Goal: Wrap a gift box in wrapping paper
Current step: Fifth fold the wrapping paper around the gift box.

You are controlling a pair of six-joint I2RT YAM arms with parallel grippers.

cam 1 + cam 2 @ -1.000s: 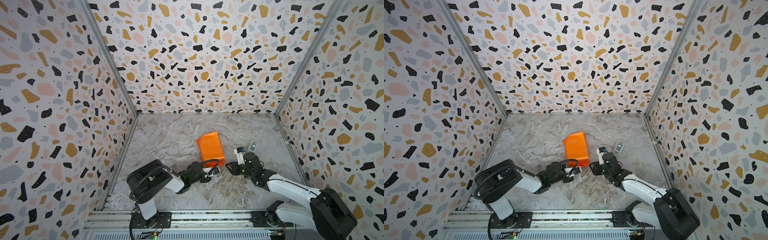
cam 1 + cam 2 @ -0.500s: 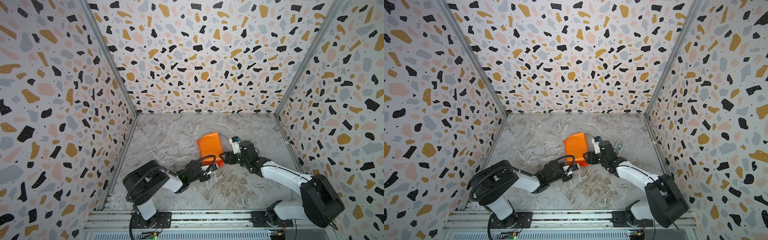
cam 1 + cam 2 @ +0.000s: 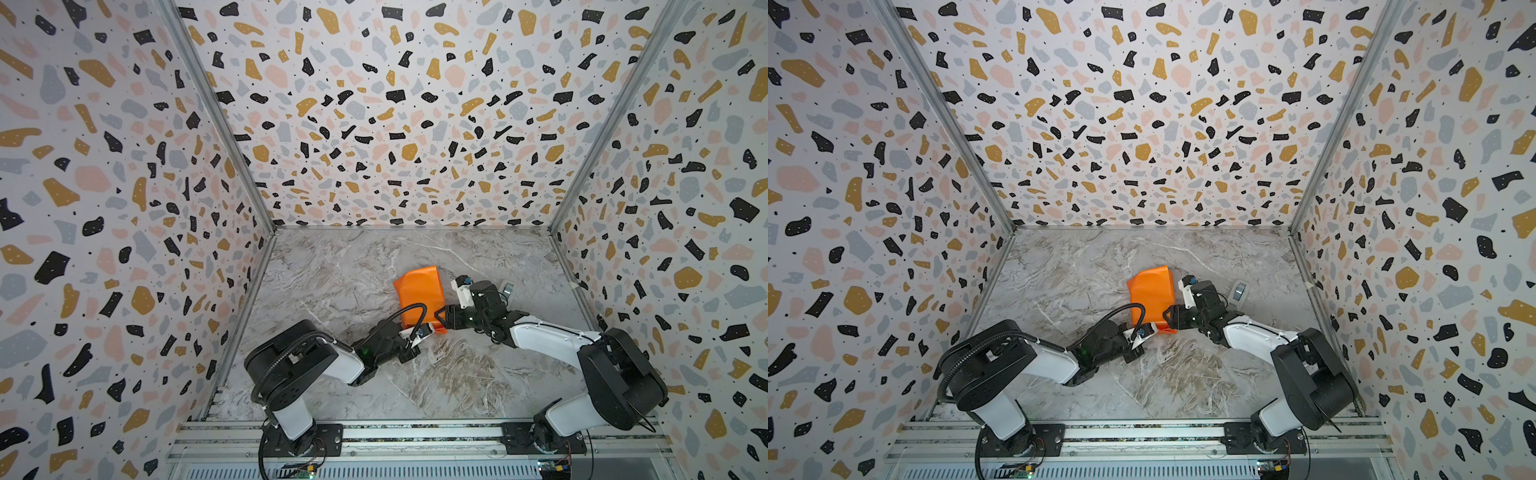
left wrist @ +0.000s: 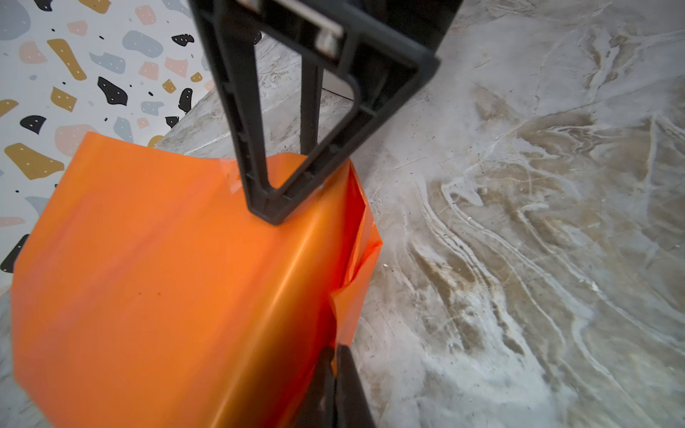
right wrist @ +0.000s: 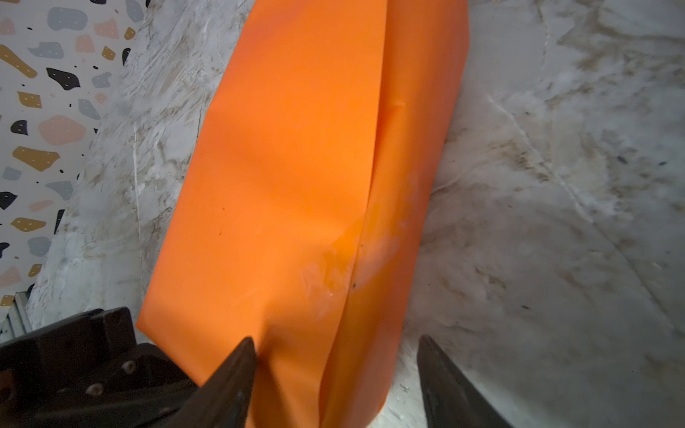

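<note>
Loosely folded wrapping paper (image 3: 417,293), tabletop (image 3: 332,274) around edges

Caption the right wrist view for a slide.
Open right gripper at one end of the orange wrapping paper, marble table beneath.

The wrapping paper (image 3: 419,295), at centre frame in both top views, showed glossy bright orange all over. The tabletop (image 3: 353,270) was grey-white marble with brownish veins. The walls (image 3: 395,104) carried a terrazzo pattern of black, mustard, pink and grey-blue chips on white. The left arm (image 3: 347,362) and right arm (image 3: 548,338) were white with black joints.
</note>
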